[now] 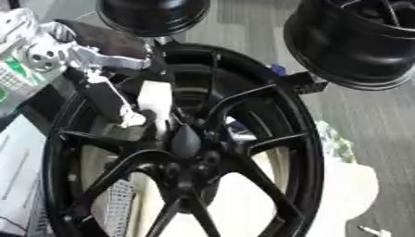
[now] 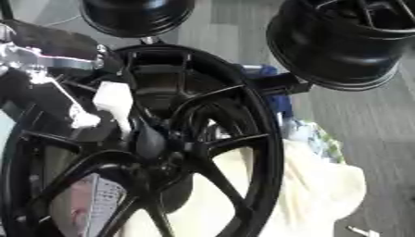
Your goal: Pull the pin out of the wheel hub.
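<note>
wheel (image 1: 267,152): big black spoked rim, fills most of both views, lying flat and seen face-on, spokes meeting at the hub
hub (image 1: 188,162): centre of wheel, lower middle of view, dark, details hard to read
pin (image 1: 185,139): dark teardrop-shaped piece sitting right above the hub centre, still at the hub; cannot tell how deep it sits
left hand (image 1: 122,99): comes in from upper left, silver and black, fingers pointing down over the upper-left spokes, just beside the pin
left hand state: fingers look bent toward a white block, but cannot tell if they grip anything
white block (image 1: 155,99): pale upright piece between the hand and the spokes, just above the pin
right hand: not visible
other rims: one black rim (image 1: 152,15) top centre, another (image 1: 356,39) top right, both behind the wheel
cloth (image 2: 324,185): cream fabric under the wheel, lower right
floor (image 1: 381,120): grey, right side
</note>
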### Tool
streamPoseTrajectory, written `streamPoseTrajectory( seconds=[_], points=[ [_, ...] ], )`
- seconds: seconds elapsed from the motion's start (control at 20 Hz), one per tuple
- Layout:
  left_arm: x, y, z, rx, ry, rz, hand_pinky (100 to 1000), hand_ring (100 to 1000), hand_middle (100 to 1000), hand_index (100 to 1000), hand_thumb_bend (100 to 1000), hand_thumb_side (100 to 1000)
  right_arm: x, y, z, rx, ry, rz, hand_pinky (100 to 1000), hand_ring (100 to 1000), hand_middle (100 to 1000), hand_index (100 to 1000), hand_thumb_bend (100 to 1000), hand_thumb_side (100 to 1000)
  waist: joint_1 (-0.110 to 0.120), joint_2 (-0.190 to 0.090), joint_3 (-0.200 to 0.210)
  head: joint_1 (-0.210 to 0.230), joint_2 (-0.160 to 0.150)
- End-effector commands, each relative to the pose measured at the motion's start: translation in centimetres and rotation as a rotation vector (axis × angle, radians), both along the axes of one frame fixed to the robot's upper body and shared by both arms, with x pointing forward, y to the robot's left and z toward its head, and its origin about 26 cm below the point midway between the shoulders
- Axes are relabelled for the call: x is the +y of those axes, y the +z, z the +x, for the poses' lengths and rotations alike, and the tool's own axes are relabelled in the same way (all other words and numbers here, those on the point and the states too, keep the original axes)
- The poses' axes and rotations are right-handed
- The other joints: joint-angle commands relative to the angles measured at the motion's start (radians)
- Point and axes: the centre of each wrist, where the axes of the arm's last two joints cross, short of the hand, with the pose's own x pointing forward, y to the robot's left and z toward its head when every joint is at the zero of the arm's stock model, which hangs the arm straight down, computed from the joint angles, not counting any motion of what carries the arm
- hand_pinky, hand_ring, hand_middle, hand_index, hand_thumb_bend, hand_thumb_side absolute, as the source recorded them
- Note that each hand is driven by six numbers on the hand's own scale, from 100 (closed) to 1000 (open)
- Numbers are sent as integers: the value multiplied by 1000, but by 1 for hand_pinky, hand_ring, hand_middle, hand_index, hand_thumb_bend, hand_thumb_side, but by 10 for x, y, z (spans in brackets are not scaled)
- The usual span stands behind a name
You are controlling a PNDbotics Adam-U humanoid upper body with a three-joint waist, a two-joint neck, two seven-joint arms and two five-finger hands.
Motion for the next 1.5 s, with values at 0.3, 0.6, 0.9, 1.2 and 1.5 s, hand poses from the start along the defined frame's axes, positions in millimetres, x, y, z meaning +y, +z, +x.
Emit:
streamPoseTrajectory(
  seconds=[0.3, 0.6, 0.9, 1.2, 1.5],
  points=[
    [0, 6, 1, -20, 26, -11, 836, 764, 596, 819, 149, 310, -1, 10, -5, -85, -390, 94, 816, 652, 688, 825, 100, 230, -1, -20, -4, 5, -13],
    [-2, 9, -3, 1, 19, -44, 805, 686, 519, 720, 100, 260, -2, 9, -6, -82, -400, 100, 817, 652, 689, 825, 100, 230, -2, -22, -2, 6, -11],
    [-3, 15, -8, 6, 22, -101, 729, 586, 440, 639, 100, 263, -3, 8, -6, -81, -406, 103, 817, 653, 689, 826, 100, 231, -1, -25, -1, 5, -10],
    [-3, 19, -12, 13, 35, -145, 677, 506, 342, 542, 100, 270, -3, 7, -7, -82, -410, 99, 818, 653, 690, 826, 100, 228, -1, -31, -1, 5, -9],
    [0, 34, -25, 6, 25, -197, 669, 476, 289, 479, 100, 267, -3, 7, -7, -82, -415, 89, 818, 653, 689, 825, 100, 227, 1, -38, -1, 0, -9]
  ],
)
